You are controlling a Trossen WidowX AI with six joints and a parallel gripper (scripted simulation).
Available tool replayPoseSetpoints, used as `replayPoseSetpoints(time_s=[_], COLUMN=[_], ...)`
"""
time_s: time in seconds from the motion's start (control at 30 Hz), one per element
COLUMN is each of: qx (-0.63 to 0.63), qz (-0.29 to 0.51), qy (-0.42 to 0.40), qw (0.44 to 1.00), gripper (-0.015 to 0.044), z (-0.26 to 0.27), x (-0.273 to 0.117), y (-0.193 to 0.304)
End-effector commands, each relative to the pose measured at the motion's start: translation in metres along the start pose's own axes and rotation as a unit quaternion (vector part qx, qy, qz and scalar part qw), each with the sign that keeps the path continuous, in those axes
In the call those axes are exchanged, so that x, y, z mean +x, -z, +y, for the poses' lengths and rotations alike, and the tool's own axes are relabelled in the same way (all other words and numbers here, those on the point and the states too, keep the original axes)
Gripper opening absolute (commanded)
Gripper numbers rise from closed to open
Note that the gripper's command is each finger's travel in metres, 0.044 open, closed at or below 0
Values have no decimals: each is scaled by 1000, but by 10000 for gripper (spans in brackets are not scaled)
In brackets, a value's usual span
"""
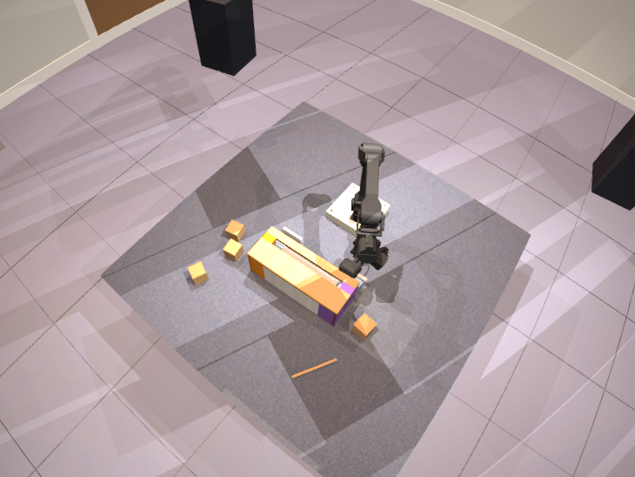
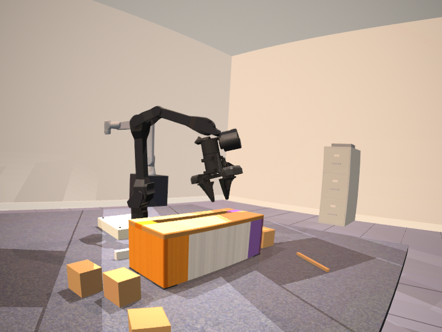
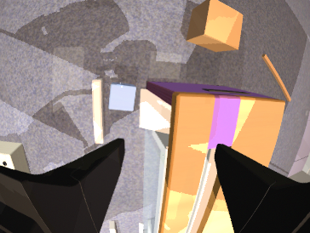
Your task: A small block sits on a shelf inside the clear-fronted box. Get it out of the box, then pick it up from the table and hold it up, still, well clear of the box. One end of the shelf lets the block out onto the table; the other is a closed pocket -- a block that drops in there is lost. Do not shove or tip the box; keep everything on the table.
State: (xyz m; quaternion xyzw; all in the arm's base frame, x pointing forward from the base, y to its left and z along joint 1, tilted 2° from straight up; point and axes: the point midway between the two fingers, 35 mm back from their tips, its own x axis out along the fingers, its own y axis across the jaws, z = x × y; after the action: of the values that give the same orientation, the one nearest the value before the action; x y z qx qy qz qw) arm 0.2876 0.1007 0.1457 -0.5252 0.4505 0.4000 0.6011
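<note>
From the left in the top view, three orange cubes (image 1: 233, 250) (image 2: 122, 286) sit near the orange end of the box (image 1: 297, 265) (image 2: 219, 251) (image 3: 192, 123). The claw (image 1: 364, 265) (image 2: 220, 199) (image 3: 171, 148) hangs above the box's purple-end side, fingers spread, grasping nothing. The small pale-blue block (image 1: 361, 283) (image 3: 123, 97) lies outside the box on the mat, lower than the claw and apart from it. In the wrist view it shows beyond the left-hand fingertip, between a white strip (image 1: 362, 278) (image 3: 97, 111) and the box. Rightmost is another orange cube (image 1: 364, 325) (image 2: 267, 237) (image 3: 216, 25).
</note>
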Motion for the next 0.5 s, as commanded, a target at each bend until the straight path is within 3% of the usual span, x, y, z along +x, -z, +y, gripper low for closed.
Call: replayPoseSetpoints(time_s=[0.0, 0.4, 0.47], qx=[-457, -703, -707], qz=[48, 80, 81], qy=[34, 29, 29], qw=[888, 706, 702], gripper=[285, 285, 285], z=[13, 18, 18], x=[-7, -10, -10], y=[-9, -15, -15])
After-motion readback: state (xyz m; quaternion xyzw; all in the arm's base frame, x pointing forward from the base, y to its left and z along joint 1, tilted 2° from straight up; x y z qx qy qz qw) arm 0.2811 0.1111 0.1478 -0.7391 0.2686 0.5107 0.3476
